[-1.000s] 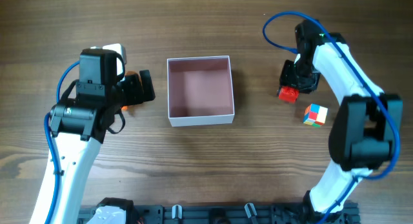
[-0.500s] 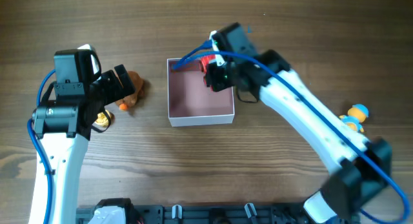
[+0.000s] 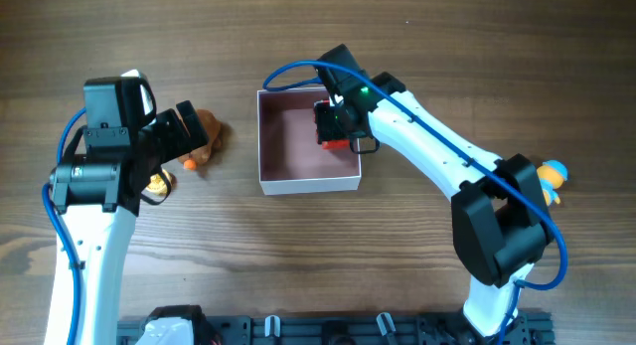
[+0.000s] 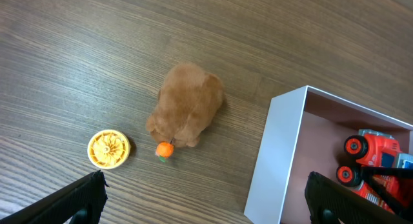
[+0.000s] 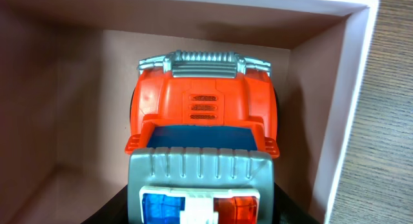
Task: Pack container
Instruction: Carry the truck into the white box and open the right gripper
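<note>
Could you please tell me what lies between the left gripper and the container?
A brown plush toy lies between the left gripper and the container, close to the gripper; the overhead view shows this.

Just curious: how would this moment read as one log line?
right gripper: holds toy truck inside container | left gripper: open, empty, near plush

left end effector (image 3: 195,134): spread wide | right arm (image 3: 437,156): outstretched | right end effector (image 3: 336,126): clamping toy truck (image 5: 203,108)
</note>
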Robot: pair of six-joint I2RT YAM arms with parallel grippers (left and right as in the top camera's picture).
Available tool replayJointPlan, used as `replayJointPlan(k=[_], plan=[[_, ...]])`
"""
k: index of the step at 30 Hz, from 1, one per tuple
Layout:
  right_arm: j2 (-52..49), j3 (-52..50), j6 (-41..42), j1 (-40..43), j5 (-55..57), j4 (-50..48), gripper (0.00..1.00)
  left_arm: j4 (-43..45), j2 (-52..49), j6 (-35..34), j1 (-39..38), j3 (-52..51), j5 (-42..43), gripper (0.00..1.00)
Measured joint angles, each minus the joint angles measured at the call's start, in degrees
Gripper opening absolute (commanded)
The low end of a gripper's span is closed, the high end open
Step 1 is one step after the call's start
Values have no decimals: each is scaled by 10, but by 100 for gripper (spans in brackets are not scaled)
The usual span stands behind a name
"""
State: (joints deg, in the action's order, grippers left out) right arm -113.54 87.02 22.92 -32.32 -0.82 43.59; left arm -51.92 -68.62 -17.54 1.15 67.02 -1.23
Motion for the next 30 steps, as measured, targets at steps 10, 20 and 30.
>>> replayJointPlan(k=[10, 20, 30], plan=[[0, 0, -3, 0, -5, 0, 67, -2, 0, 0, 0, 0, 0, 100], [17, 0, -52, 0, -5, 0, 29, -2, 0, 0, 0, 0, 0, 100], [49, 6, -163, -76, -24, 21, 6, -7, 0, 0, 0, 0, 0, 100]])
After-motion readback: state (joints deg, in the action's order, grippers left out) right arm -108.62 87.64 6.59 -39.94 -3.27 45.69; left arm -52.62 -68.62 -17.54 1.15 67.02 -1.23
